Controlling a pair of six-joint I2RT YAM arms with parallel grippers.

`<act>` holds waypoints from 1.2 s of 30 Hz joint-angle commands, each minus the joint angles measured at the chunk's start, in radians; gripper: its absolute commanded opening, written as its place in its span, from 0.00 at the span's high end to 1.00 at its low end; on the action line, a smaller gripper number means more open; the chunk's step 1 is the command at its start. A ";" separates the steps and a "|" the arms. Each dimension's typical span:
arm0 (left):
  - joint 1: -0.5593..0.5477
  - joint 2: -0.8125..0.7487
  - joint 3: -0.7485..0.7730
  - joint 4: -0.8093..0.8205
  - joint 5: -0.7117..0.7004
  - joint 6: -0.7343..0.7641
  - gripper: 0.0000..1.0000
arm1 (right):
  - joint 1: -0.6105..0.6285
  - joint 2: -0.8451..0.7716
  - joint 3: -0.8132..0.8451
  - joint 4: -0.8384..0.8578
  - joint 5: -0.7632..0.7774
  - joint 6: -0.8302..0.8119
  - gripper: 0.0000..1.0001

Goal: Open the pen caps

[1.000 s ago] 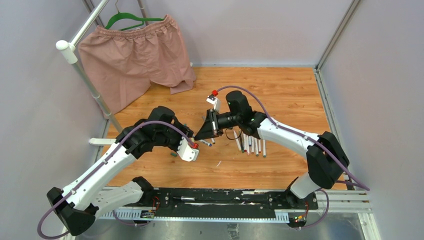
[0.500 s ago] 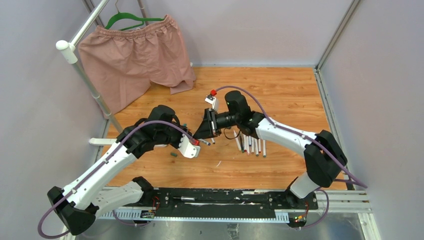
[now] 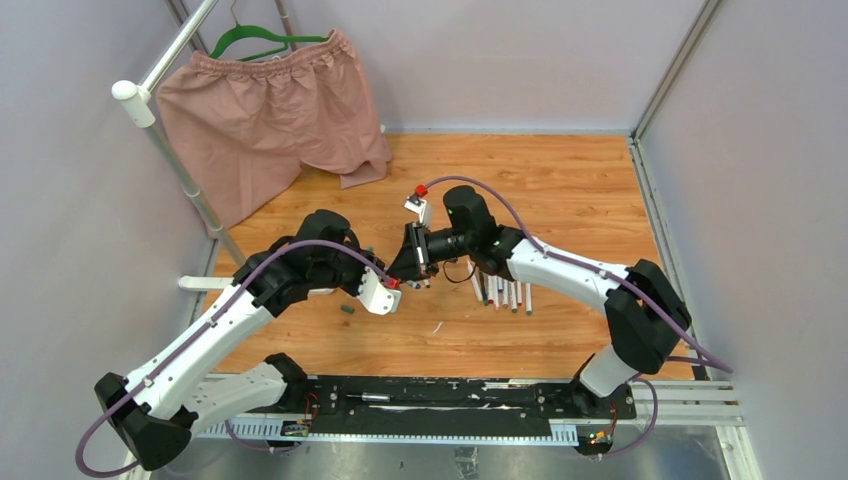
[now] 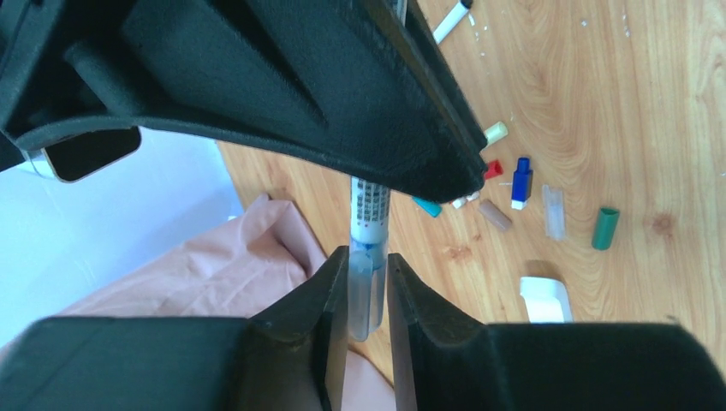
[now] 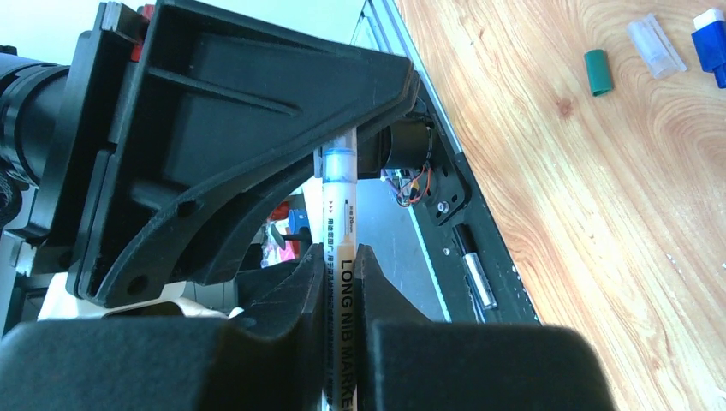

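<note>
My right gripper [image 5: 340, 257] is shut on the white barrel of a pen [image 5: 336, 214] printed "LONG NIB MARKER". My left gripper [image 4: 368, 265] is slightly open around that pen's clear cap [image 4: 366, 295], which still sits on the barrel's blue-banded end [image 4: 370, 201]. In the top view the two grippers meet nose to nose above the floor, left [image 3: 392, 284] and right [image 3: 407, 268]. Several loose pen caps lie on the wood: green [image 4: 605, 229], clear [image 4: 554, 211], blue [image 4: 521, 181], brown [image 4: 495, 215], teal [image 4: 425, 206]. A row of pens [image 3: 505, 292] lies under the right forearm.
Pink shorts [image 3: 270, 110] hang on a green hanger from a white rail [image 3: 170, 150] at the back left. A white bar [image 3: 200, 283] lies by the left wall. A green cap [image 3: 347, 310] lies below the left gripper. Grey walls enclose the wooden floor [image 3: 560, 190].
My right gripper has kept the pen close to the left gripper. The gap between the two grippers is still small, and the left jaws are now slightly open around the pen's cap end.
</note>
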 commanded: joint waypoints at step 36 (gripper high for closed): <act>0.004 0.060 0.023 0.004 -0.077 -0.003 1.00 | 0.009 0.012 -0.024 0.088 -0.007 0.066 1.00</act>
